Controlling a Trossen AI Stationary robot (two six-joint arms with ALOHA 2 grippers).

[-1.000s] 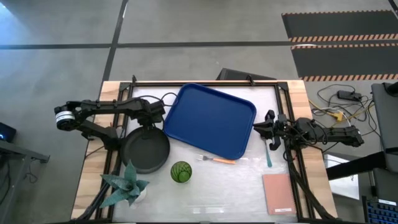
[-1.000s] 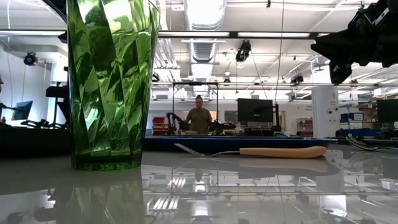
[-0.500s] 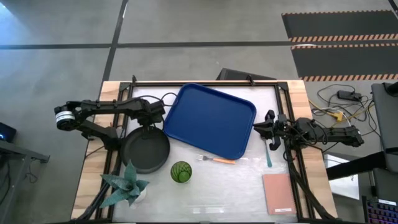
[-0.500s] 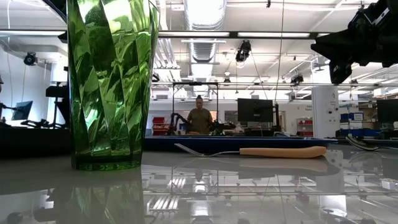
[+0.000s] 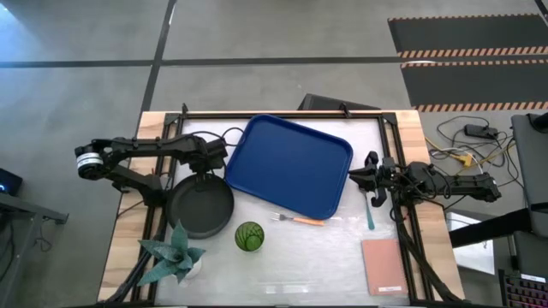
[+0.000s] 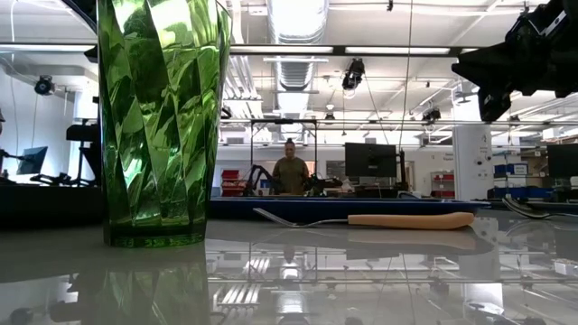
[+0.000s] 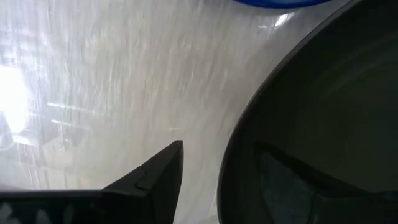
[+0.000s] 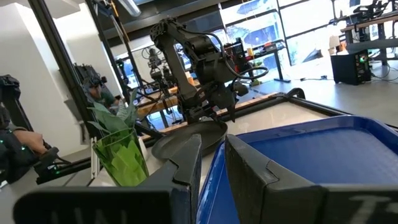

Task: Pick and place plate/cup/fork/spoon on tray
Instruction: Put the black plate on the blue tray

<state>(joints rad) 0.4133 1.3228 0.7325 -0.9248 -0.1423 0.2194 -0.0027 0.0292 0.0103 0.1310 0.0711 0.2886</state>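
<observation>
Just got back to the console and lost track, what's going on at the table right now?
Nothing is on the blue tray yet. The left gripper is open at the far rim of the dark plate, one finger on each side of the rim, not yet gripping. The right gripper waits off the tray's right edge, above the spoon and holding nothing. The green cup and the fork sit on the table in front of the tray.

A robotics lab or open-plan workshop. Beyond the glossy counter [image 6: 361, 271], a large industrial room has exposed ceiling ducts [image 6: 293, 54], strip lights, computer monitors [image 6: 370, 161] and benches. A person [image 6: 290, 170] stands at a far bench. From above, the counter sits on grey concrete floor [image 5: 257, 43], with striped hazard mats [image 5: 471, 51] and loose cables [image 5: 467, 145] nearby.
</observation>
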